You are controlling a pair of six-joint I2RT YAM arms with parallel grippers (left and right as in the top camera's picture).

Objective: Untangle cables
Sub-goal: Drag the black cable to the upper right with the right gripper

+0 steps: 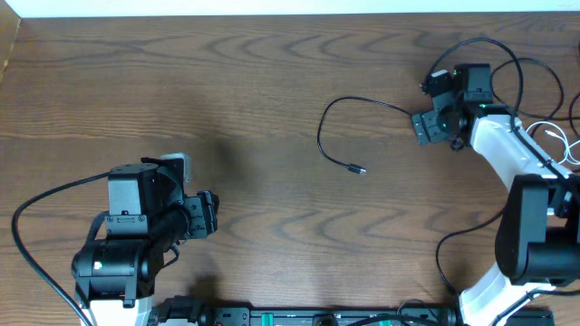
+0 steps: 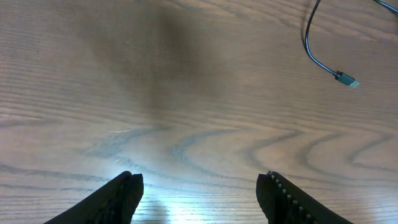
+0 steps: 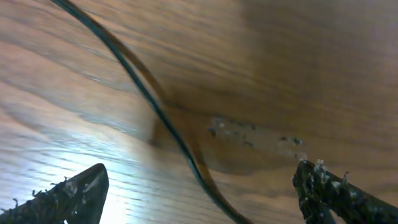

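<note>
Right wrist: black cable (image 3: 140, 82) passes between spread jaws of right end effector (image 3: 200, 169).

Robotics lab — wooden table (image 1: 254, 81), mounted arms (image 1: 136, 235)

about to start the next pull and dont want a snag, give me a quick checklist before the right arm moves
1. Right gripper open: ok, jaws wide apart.
2. Black cable lined up for a grasp: ok, it runs through the gap between the jaws, not clamped.
3. Plug end free: ok, it lies alone on the table.
4. Left gripper empty: ok, open with nothing between its jaws.
5. White cable separated from the black ones: cannot tell, only a bit shows at the right edge of the overhead view.
</note>
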